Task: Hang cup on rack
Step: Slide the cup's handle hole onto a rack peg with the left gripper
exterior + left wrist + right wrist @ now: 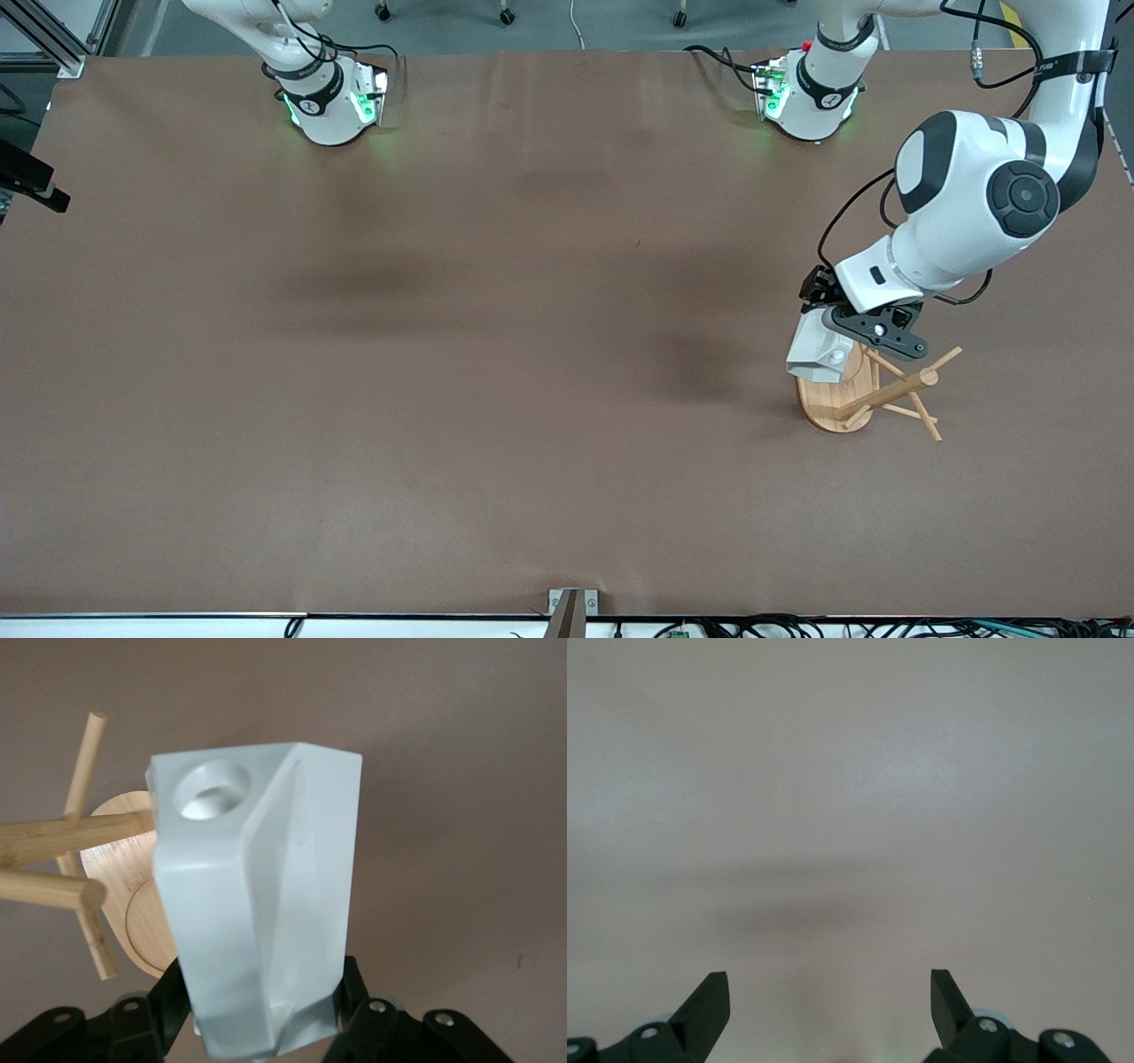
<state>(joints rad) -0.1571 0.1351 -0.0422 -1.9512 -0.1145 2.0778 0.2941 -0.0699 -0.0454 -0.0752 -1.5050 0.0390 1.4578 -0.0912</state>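
My left gripper is shut on the white faceted cup and holds it in the air over the rack's oval base. In the left wrist view the cup fills the middle, its handle with the round hole turned toward the pegs. The bamboo rack stands at the left arm's end of the table; its pegs lie just beside the handle, apart from the hole. My right gripper is open and empty above bare table; its black fingers show at the left edge of the front view.
The brown table spreads wide toward the right arm's end. Both arm bases stand along the edge farthest from the front camera. A small bracket sits at the nearest edge.
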